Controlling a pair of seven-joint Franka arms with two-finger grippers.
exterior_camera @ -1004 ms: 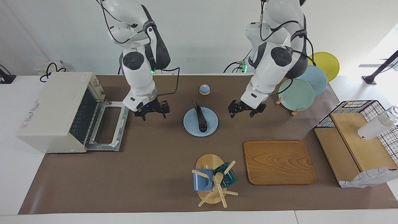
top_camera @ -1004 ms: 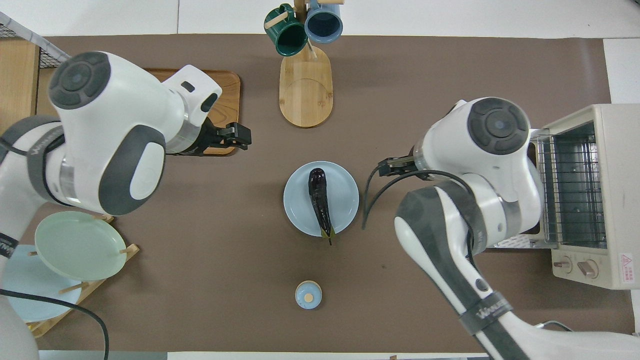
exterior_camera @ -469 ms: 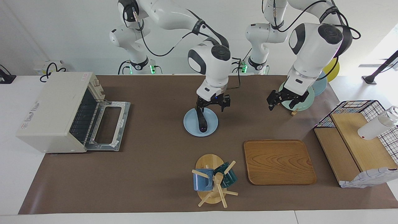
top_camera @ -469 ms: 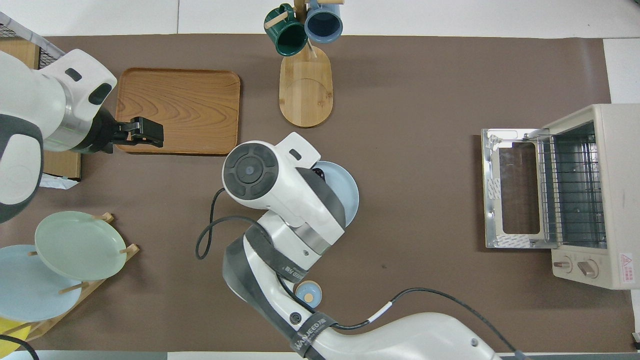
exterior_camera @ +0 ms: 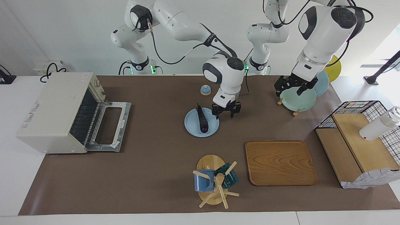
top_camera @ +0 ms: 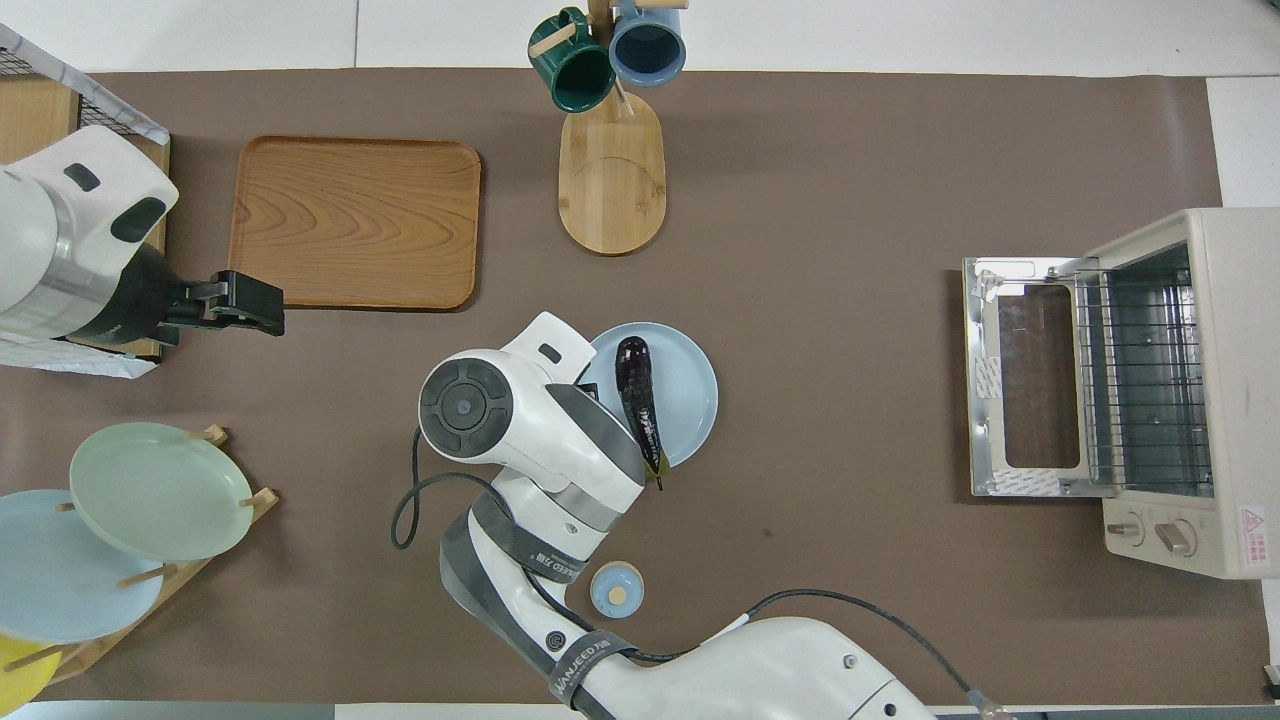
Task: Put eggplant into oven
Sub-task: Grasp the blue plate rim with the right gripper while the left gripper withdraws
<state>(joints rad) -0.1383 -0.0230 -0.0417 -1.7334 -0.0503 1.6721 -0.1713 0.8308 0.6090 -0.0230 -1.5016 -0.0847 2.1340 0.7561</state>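
The dark purple eggplant point(exterior_camera: 202, 120) lies on a light blue plate point(exterior_camera: 192, 128) mid-table; it also shows in the overhead view point(top_camera: 637, 398) on the plate point(top_camera: 695, 390). The cream oven point(exterior_camera: 51, 107) stands at the right arm's end of the table with its door point(exterior_camera: 109, 125) folded down open; it also shows in the overhead view point(top_camera: 1200, 390). My right gripper point(exterior_camera: 226, 111) is open and empty, low beside the plate's edge toward the left arm's end, apart from the eggplant. My left gripper point(exterior_camera: 293, 87) is open and empty, high between the wooden tray and the plate rack.
A small blue lidded dish point(exterior_camera: 205, 90) sits nearer the robots than the plate. A wooden tray point(exterior_camera: 280, 162) and a mug rack point(exterior_camera: 214, 181) lie farther out. A plate rack point(exterior_camera: 298, 95) and a wire basket point(exterior_camera: 359, 107) stand at the left arm's end.
My right gripper swung from in front of the oven door to over the plate, then to the plate's edge toward the left arm's end. My left gripper drew back toward the left arm's end.
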